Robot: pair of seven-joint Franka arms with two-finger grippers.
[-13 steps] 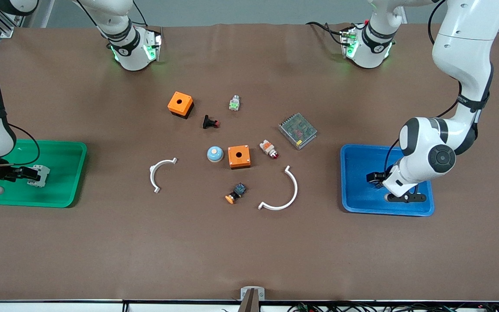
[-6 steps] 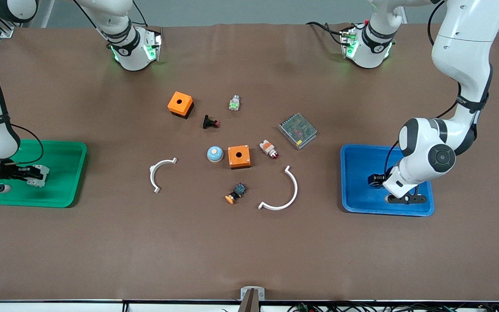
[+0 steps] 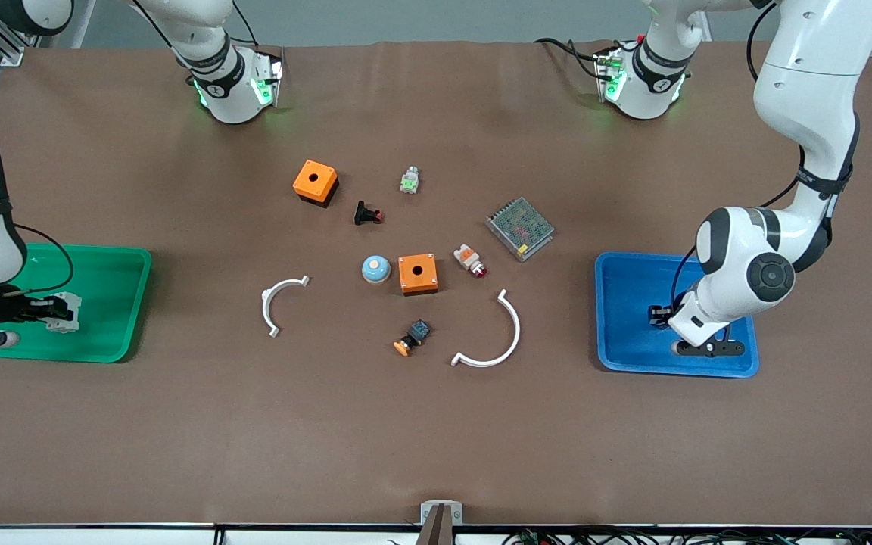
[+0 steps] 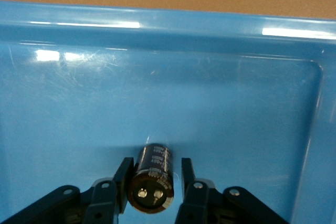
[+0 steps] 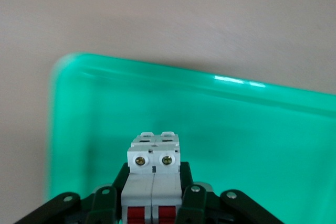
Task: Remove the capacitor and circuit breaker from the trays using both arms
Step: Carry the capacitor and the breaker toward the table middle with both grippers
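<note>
On the brown surface (image 3: 436,424) your left end effector (image 4: 155,184) is still closing on the capacitor (image 4: 153,178) in the blue tray (image 3: 621,272), right end effector (image 5: 154,195) has just clamped the circuit breaker (image 5: 154,182) in the green tray (image 3: 114,265); you can lift next.

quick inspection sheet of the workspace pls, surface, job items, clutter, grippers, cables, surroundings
surface: brown table, no spills seen
job's things: capacitor in the blue tray; circuit breaker in the green tray
clutter: two orange boxes, two white arcs, mesh-topped unit and small button parts at mid-table
grippers: left gripper still closing on capacitor; right gripper shut on circuit breaker
cables: bundle along the table edge nearest the front camera
surroundings: grey floor beyond the table
</note>
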